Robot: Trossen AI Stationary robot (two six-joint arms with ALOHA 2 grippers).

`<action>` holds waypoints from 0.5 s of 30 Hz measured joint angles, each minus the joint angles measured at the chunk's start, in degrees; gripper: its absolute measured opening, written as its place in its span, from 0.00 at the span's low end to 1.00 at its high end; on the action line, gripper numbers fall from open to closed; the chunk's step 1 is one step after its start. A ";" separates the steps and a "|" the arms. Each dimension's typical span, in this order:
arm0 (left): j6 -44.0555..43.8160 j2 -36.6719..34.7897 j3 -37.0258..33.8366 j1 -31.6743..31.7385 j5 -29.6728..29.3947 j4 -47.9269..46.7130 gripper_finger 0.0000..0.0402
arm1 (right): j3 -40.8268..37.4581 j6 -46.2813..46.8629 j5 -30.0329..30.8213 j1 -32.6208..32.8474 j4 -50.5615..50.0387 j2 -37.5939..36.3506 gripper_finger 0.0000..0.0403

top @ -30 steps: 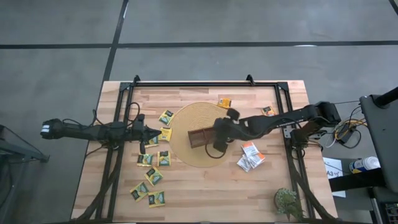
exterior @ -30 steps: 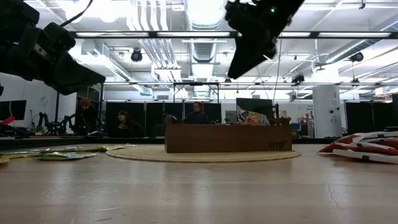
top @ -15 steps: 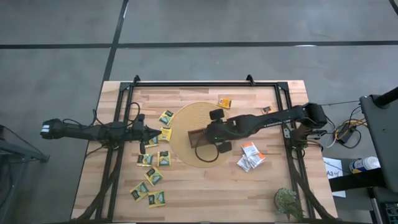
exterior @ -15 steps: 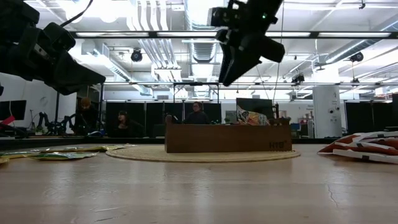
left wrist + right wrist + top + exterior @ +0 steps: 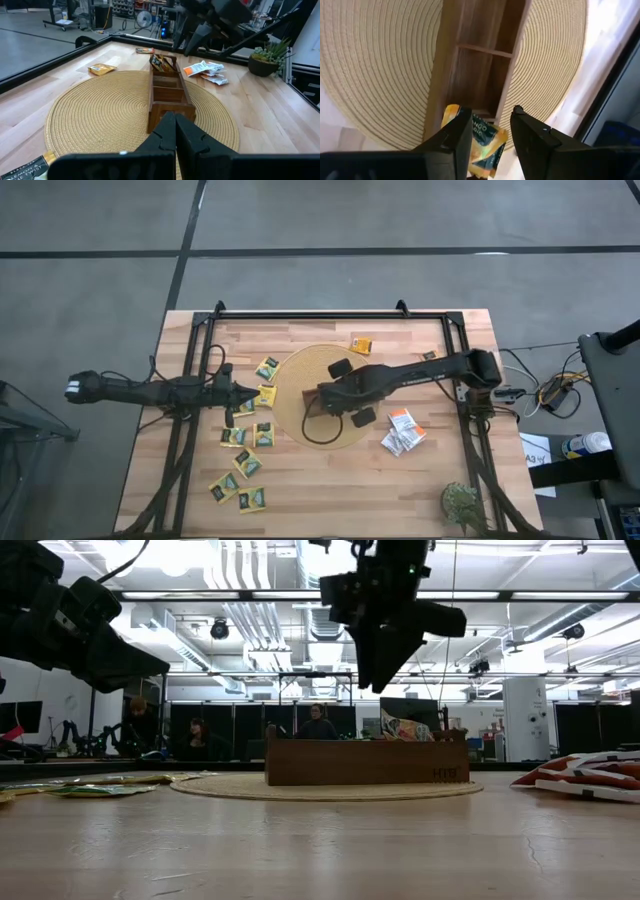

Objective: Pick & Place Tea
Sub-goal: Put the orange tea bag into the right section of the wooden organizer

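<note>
Hovering above the brown three-compartment wooden tray (image 5: pixel 479 75), the right gripper (image 5: pixel 490 134) is part open and empty, with a yellow-and-teal foil tea packet (image 5: pixel 479 142) below it in one end compartment. Two compartments seen below look empty. The left gripper (image 5: pixel 171 131), clenched shut, waits beside the round woven mat (image 5: pixel 290 375) on the table (image 5: pixel 330 490).

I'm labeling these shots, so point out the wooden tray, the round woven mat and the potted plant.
wooden tray (image 5: pixel 167 90), left wrist view, middle compartment wall.
round woven mat (image 5: pixel 95 120), left wrist view, bare weave.
potted plant (image 5: pixel 461 502), high view, its leaves.
</note>
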 joint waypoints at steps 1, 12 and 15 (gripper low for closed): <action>0.00 0.02 -0.02 0.00 -0.01 -0.01 0.00 | 0.52 -0.31 0.00 -0.04 -0.76 0.55 0.32; 0.01 0.15 0.00 -0.01 0.02 0.02 0.00 | 2.58 -2.92 0.15 -1.63 -4.24 4.23 0.32; 0.02 0.15 0.00 -0.02 0.00 0.01 0.00 | 2.34 -1.49 0.12 -1.90 -6.87 4.17 0.32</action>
